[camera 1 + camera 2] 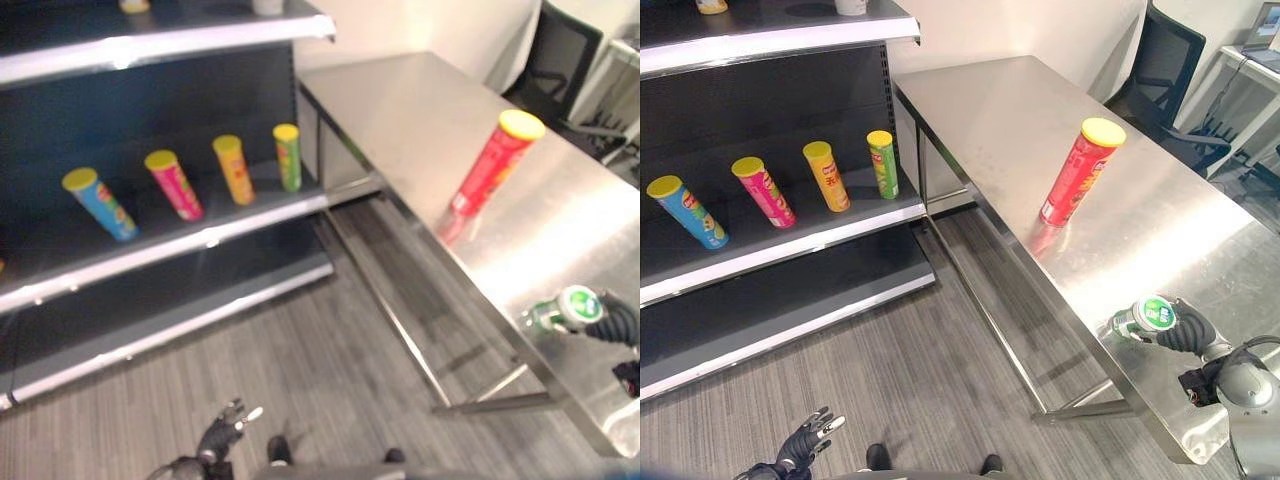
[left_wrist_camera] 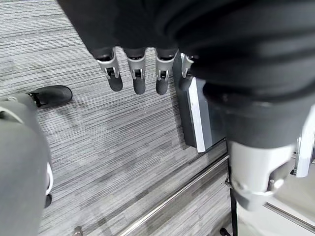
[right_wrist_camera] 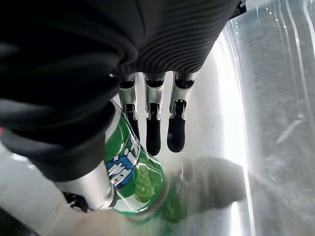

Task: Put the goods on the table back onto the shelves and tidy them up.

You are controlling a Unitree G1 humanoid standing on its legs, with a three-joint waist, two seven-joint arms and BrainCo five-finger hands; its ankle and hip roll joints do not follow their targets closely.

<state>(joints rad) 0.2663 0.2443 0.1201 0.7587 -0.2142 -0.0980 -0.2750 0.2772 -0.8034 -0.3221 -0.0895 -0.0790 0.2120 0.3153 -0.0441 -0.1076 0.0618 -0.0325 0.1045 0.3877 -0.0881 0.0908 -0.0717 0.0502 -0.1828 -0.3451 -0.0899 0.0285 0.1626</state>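
One green plastic bottle (image 1: 1143, 319) stands between the closing right hand (image 1: 1185, 327) fingers at the steel surface (image 1: 1020, 110) near edge; left hand (image 1: 805, 441) hangs open-fingered.

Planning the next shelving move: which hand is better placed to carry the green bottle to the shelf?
The right hand: it is already closing round the green bottle at the table edge. The left hand hangs low over the floor, holding nothing.
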